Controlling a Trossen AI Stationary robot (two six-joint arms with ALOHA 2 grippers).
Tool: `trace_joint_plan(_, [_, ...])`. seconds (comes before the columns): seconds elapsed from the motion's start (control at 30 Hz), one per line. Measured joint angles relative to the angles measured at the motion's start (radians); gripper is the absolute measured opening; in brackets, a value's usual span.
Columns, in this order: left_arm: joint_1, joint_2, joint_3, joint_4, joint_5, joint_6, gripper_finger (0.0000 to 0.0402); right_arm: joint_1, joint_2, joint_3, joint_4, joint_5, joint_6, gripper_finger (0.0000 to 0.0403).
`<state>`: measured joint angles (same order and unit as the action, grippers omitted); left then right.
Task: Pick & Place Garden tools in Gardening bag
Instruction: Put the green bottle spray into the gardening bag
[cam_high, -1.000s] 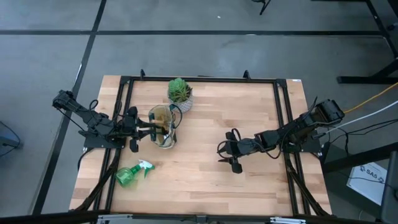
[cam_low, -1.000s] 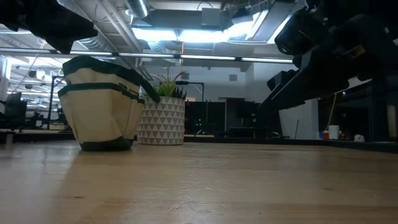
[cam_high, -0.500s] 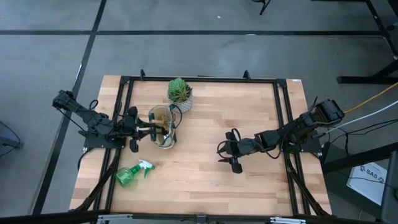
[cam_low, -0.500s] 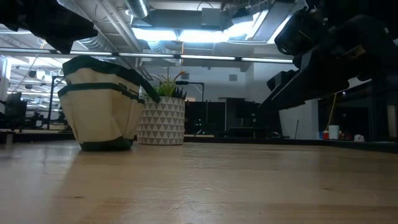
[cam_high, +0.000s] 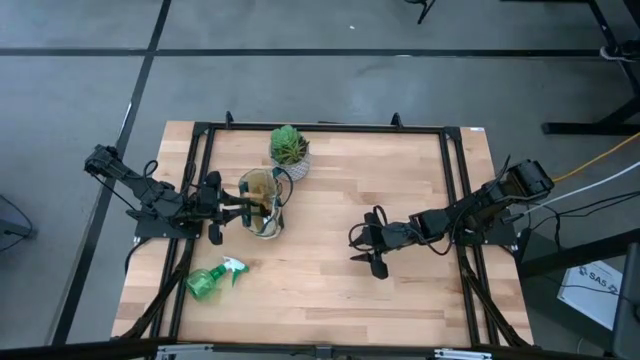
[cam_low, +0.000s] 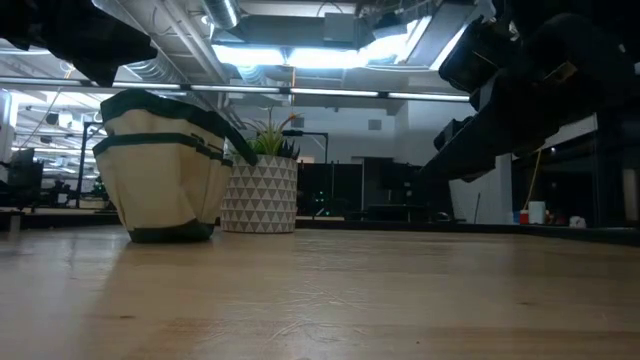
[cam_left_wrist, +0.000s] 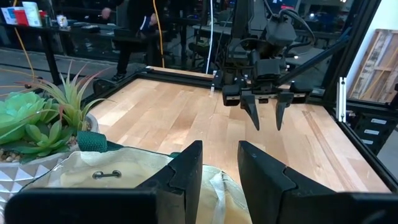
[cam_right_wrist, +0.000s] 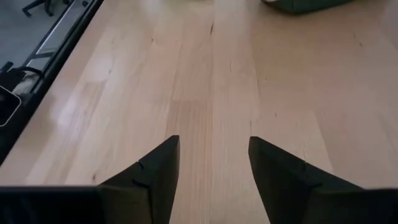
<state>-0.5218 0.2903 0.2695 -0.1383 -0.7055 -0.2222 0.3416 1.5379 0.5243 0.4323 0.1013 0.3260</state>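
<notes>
The wooden table (cam_high: 330, 290) fills the middle of the high view, with the bag (cam_high: 262, 202) at about 10 o'clock from its middle, the potted plant (cam_high: 289, 148) just beyond the bag toward 12, and the green spray bottle (cam_high: 212, 279) lying on its side near 8 o'clock, well apart from both arms. The left arm reaches in from 9 o'clock, and its left tool (cam_high: 258, 210) hangs over the bag's open mouth; the left wrist view shows what the overhead one cannot, namely the two dark fingers (cam_left_wrist: 186, 174) parted with nothing between them, above the cream canvas (cam_left_wrist: 112, 177) and a small metal clip, with the plant's leaves (cam_left_wrist: 43, 115) close beside. That same view looks across bare table to the right tool (cam_left_wrist: 265, 112), whose fingers point down and stand apart, empty. In the high view the right tool (cam_high: 372, 250) sits at about 3 o'clock from the table's middle, well apart from the bag and from the bottle. The right wrist view shows only plain planks between its spread fingers (cam_right_wrist: 149, 171), with a dark green edge at the far side. The low view shows the bag (cam_low: 160, 170) upright with its green trim, the patterned pot (cam_low: 260, 195) touching or just behind it, and the room beyond. Whether any tools lie inside the bag cannot be told.
</notes>
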Motion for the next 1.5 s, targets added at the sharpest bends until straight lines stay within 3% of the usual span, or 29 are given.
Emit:
trace_joint_plan(0.27, [0.0,0.0,0.0,0.0,0.0,0.0,0.0098,-0.002,0.0,0.0,-0.002,0.011,0.0,0.0194])
trace_joint_plan(0.57, [0.0,0.0,0.0,0.0,0.0,0.0,0.0098,-0.002,0.0,0.031,-0.004,0.107,-0.001,0.0194])
trace_joint_plan(1.23, [0.0,0.0,0.0,0.0,0.0,0.0,0.0098,0.0,0.029,0.06,-0.006,0.108,-0.257,0.0194])
trace_joint_plan(1.5, [0.0,0.0,0.0,0.0,0.0,0.0,0.0098,0.0,0.034,0.06,-0.002,0.102,-0.257,0.0194])
